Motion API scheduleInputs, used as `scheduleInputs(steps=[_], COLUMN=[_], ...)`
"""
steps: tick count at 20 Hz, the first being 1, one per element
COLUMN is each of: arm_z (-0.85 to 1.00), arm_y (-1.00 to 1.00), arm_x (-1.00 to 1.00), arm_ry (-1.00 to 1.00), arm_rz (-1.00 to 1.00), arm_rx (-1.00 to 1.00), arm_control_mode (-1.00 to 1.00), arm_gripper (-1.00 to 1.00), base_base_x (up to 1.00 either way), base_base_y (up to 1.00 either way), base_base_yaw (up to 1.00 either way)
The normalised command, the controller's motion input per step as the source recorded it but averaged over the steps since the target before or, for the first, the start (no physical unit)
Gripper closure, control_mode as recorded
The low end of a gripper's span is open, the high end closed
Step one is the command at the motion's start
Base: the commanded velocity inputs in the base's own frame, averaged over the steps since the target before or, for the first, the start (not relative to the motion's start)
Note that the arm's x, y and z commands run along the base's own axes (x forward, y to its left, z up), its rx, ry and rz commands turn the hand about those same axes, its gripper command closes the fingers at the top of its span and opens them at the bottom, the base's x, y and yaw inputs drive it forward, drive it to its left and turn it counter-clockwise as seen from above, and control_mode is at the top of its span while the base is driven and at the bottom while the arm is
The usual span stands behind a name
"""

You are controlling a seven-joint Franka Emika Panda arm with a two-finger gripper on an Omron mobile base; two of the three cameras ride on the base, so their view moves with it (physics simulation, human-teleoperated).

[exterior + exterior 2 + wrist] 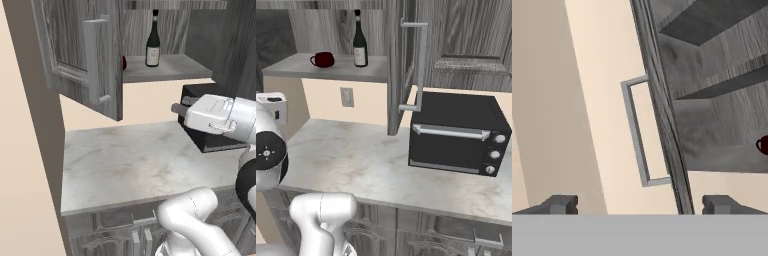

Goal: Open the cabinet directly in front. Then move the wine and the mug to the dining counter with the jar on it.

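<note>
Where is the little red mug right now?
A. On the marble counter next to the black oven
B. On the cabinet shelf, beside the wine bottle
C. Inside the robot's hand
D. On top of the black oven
B: in the right base view the mug sits on the shelf of the open cabinet, just beside the wine, apart from it.

Cabinet shelf [331, 70] – wine [359, 40], mug [323, 59] standing on it, apart
</note>
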Motion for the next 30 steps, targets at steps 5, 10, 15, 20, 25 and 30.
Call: scheduleInputs(steps=[5, 10, 15, 20, 25, 30], arm_z=[-0.01, 0.00, -0.01, -0.10, -0.13, -0.11], arm_y=[-0.08, 0.00, -0.02, 0.32, 0.67, 0.84], arm_x=[0.44, 0.69, 0.84, 0.86, 0.80, 0.40], arm_ry=[-0.01, -0.01, 0.00, 0.00, 0.00, 0.00], arm_rz=[0.17, 0.10, 0.14, 0.12, 0.12, 0.11], arm_rx=[0.00, 0.09, 0.05, 0.00, 0.00, 0.00], arm_control_mode=[-1.00, -1.00, -1.00, -1.00, -1.00, -1.00], arm_gripper=[-1.00, -1.00, -1.00, -1.00, -1.00, -1.00], base_base_x=[0.00, 0.00, 0.00, 0.00, 0.00, 0.00], base_base_y=[0.00, 0.00, 0.00, 0.00, 0.00, 0.00], base_base_yaw=[0.00, 0.00, 0.00, 0.00, 0.00, 0.00])
